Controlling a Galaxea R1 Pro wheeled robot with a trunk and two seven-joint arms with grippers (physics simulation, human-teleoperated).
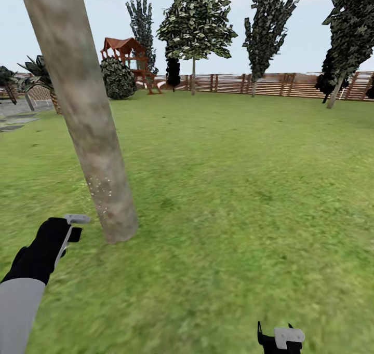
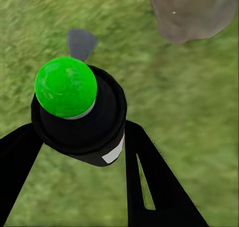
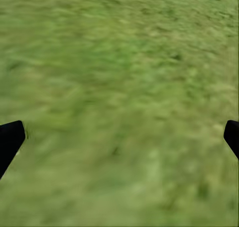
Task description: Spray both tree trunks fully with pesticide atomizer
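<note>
Lawn (image 1: 234,188) is spread across the garden up to the brown slat fence (image 1: 270,84), with a play structure (image 1: 127,58) and dark trees ranged along it. The near tree trunk (image 1: 88,120) is seen leaning across the head view's left side, pale and mottled, dotted low down with fine white specks — coverage has been started but the upper trunk looks bare. The left gripper (image 1: 72,229) is held just beside the trunk's base, its fingers closed around the pesticide atomizer (image 2: 82,119), whose tip shows green in the wrist view. The right gripper (image 3: 119,137) is held wide open over bare grass, with nothing between its fingers.

The spraying is judged best done by keeping the nozzle aimed squarely at the bark and sweeping it slowly upward and round the column — the grip should be kept firm, since so small a bottle could be twisted loose.
</note>
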